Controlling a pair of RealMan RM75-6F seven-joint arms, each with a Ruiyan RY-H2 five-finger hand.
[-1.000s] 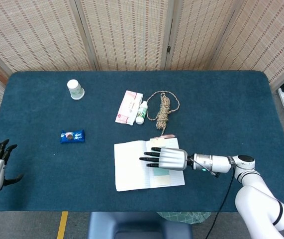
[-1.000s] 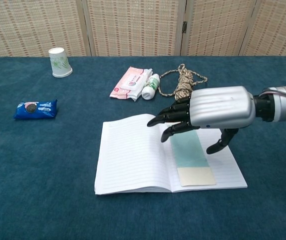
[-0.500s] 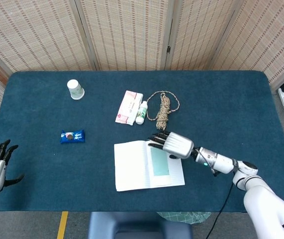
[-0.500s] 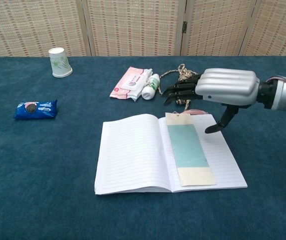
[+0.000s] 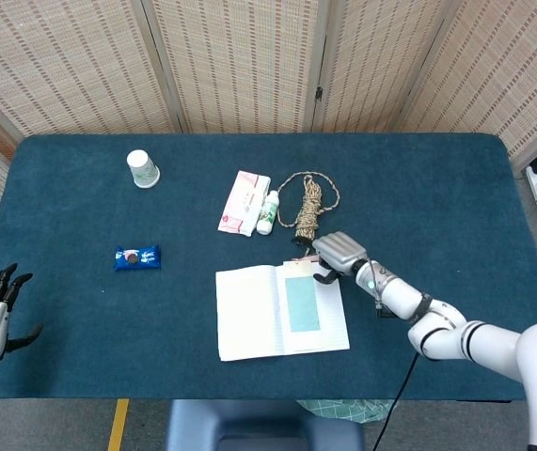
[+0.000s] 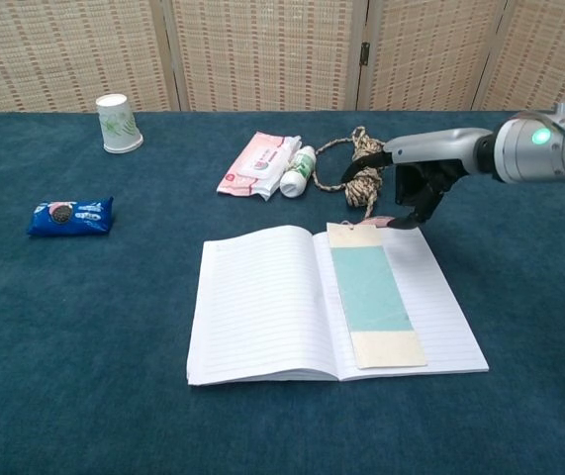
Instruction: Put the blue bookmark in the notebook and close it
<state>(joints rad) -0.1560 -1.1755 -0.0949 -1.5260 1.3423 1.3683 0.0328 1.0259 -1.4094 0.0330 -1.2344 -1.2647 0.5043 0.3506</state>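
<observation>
Now that the right hand has moved to the tassel end, fingers closing, the bookmark lies uncovered on the notebook.

Even, bright, diffuse light in both views; shadows soft and short. Faint shadow directly beneath right hand on notebook page. Mild sheen on hand's metal back. Both views sharp, no motion blur.
</observation>
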